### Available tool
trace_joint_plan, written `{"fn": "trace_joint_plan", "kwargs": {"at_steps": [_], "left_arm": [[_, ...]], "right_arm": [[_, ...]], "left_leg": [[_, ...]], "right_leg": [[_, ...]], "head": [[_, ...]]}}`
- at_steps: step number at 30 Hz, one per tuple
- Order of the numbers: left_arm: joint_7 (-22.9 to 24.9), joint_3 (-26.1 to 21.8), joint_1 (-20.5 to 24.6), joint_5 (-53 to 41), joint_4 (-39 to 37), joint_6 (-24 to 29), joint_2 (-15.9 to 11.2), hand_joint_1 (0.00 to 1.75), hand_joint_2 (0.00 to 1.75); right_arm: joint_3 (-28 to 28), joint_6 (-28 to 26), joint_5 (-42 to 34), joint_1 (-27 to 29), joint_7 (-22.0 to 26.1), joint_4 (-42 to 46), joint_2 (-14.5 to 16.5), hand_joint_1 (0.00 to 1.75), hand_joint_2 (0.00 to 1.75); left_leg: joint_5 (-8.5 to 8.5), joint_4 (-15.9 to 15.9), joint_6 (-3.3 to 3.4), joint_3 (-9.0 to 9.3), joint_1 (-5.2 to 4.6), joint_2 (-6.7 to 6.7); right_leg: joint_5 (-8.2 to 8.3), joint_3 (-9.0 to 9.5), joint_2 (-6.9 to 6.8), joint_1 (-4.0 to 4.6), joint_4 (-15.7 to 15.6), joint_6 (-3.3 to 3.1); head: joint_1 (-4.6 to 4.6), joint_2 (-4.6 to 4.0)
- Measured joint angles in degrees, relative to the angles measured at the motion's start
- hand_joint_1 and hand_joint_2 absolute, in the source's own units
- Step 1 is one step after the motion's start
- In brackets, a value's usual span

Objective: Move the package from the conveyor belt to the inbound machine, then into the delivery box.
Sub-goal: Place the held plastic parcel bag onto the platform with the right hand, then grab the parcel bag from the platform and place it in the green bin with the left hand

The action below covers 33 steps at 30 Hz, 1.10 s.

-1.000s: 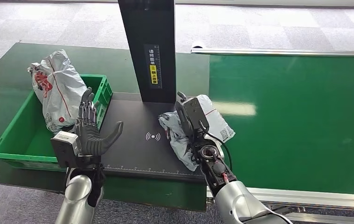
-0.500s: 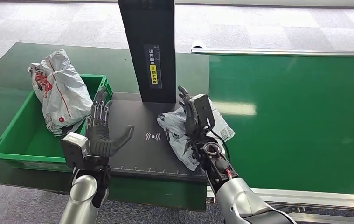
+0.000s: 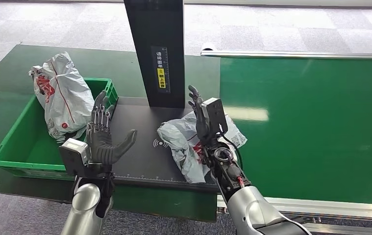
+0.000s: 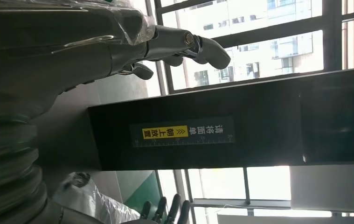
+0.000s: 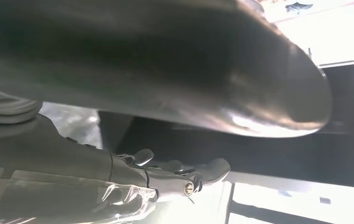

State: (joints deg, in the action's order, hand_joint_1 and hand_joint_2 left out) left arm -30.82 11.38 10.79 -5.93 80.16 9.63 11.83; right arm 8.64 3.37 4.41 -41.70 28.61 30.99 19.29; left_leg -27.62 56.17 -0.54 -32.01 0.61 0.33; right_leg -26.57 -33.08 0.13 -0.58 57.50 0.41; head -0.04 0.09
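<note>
From the head view, the package, a crumpled grey bag, is lying on the black plate of the inbound machine, its right edge overhanging toward the green conveyor belt. The right hand is standing against it with fingers straight and apart, gripping nothing. The left hand is hovering over the plate's left edge, palm inward, fingers spread, thumb out. Another bag is leaning in the green delivery box.

The left wrist view is showing the left hand with fingers extended before the machine's black column.

The right wrist view is showing the right hand, fingers stretched out.
</note>
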Motion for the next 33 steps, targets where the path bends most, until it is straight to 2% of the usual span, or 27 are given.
{"fn": "trace_joint_plan", "kwargs": {"at_steps": [4, 9, 14, 19, 22, 24, 33], "left_arm": [[0.3, -0.2, -0.6, -4.4, 2.0, -2.7, -0.5, 0.00, 1.75], [3.5, 1.3, -0.9, -12.3, 4.9, -6.7, -1.1, 0.00, 1.75], [9.0, 5.6, 1.0, -22.7, 4.6, -9.1, -1.7, 0.00, 1.75], [10.4, 7.9, 2.3, -26.0, 3.3, -9.0, -1.8, 0.00, 1.75], [13.9, 14.4, 7.1, -36.1, -5.4, -4.3, -1.6, 0.00, 1.75], [16.1, 17.7, 10.7, -41.7, -12.3, -0.5, -1.2, 0.00, 1.75], [23.3, 20.4, 22.7, -53.0, -37.3, 12.7, 2.1, 0.00, 1.75]], "right_arm": [[1.9, -6.9, 2.1, 3.1, 1.4, 8.3, -0.3, 0.00, 0.00], [4.8, -16.0, 4.6, 10.5, 0.2, 26.7, -2.3, 0.00, 0.00], [5.5, -21.0, 8.8, 19.4, -0.5, 40.7, -5.9, 0.00, 0.00], [5.3, -21.9, 8.7, 22.8, 0.3, 43.8, -7.2, 0.00, 0.00], [4.0, -22.6, 7.8, 30.1, 1.6, 49.3, -9.8, 0.00, 0.00], [3.2, -22.9, 7.3, 33.0, 2.1, 51.8, -10.8, 0.00, 0.00], [4.3, -23.4, 7.0, 35.0, 2.0, 54.7, -11.7, 0.00, 0.00]], "left_leg": [[0.00, 0.0, 0.00, 0.01, 0.00, 0.00], [-0.02, 0.0, 0.00, -0.01, -0.01, -0.03], [-0.03, 0.0, 0.01, -0.01, -0.02, -0.14], [-0.03, 0.0, 0.02, -0.02, -0.02, -0.19], [-0.04, 0.0, 0.02, 0.00, -0.02, -0.05], [-0.03, 0.0, 0.02, 0.02, -0.02, -0.03], [-0.02, 0.0, 0.02, 0.01, -0.02, -0.05]], "right_leg": [[0.00, -0.02, 0.00, 0.00, 0.0, 0.00], [-0.01, -0.06, -0.01, -0.01, 0.0, 0.00], [-0.02, -0.03, -0.09, -0.02, -0.1, 0.01], [-0.02, 0.00, -0.13, -0.03, -0.1, 0.02], [-0.01, -0.02, -0.09, -0.03, -0.1, 0.00], [0.01, -0.02, -0.07, -0.02, -0.1, -0.01], [0.01, 0.04, -0.08, -0.02, 0.0, 0.00]], "head": [[0.01, 0.00], [0.01, 0.00], [0.00, 0.00], [0.00, 0.00], [-0.03, 0.00], [-0.02, 0.00], [0.00, 0.00]]}}
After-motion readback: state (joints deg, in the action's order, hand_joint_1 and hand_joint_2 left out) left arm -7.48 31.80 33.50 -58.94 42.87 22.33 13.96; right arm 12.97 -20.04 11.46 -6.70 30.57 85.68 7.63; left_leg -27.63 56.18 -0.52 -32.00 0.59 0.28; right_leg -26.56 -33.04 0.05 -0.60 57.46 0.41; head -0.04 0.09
